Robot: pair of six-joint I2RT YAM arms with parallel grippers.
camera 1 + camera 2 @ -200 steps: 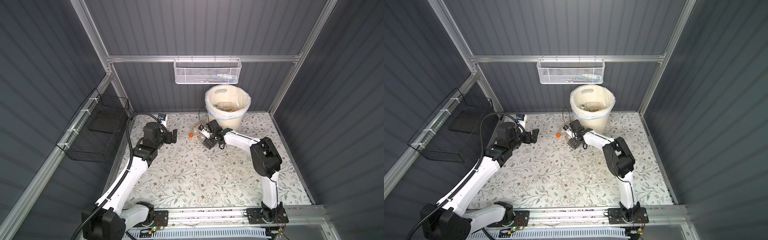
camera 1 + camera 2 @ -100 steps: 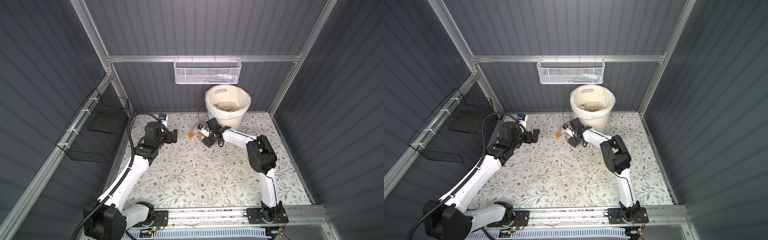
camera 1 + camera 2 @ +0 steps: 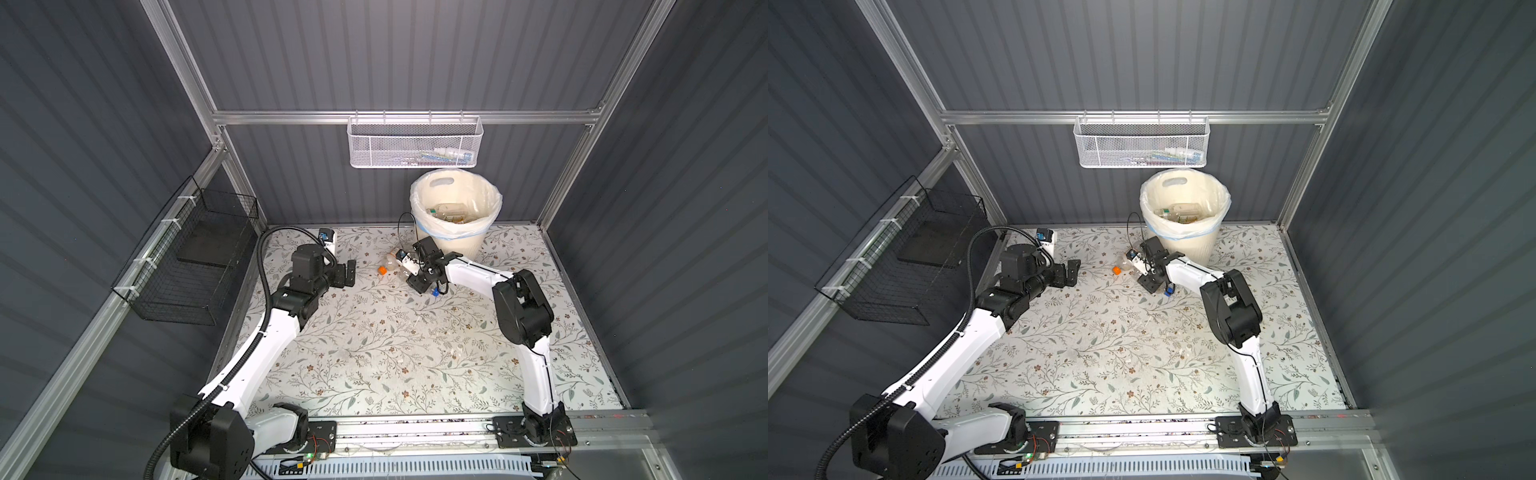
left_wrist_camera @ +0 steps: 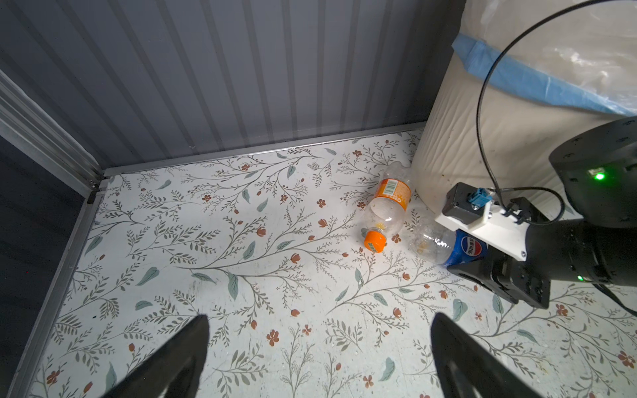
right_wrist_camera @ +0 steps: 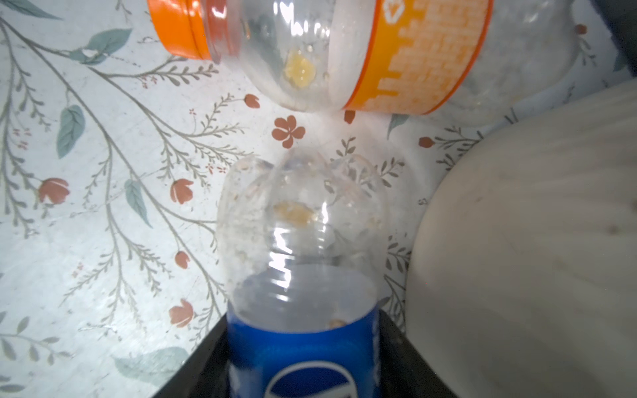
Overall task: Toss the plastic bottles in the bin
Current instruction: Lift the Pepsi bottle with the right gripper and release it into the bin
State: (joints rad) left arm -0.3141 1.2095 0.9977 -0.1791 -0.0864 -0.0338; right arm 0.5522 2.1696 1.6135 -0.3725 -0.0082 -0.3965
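You are pinching the blue-label bottle (image 5: pixel 300 241) across its label in your right tool (image 5: pixel 300 358), on the desk (image 4: pixel 241 275) with the bin (image 5: pixel 517 241) just beside that tool, and it is probably handling light, slick and easily dented, while your left tool (image 4: pixel 320 330) is gaping wide.

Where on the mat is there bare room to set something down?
Free: the broad middle of the mat, between left arm and right arm, up to the front rail; the corner right of the bin. Crowded: the bin's foot, with orange-capped bottle, blue-labelled bottle, right gripper.
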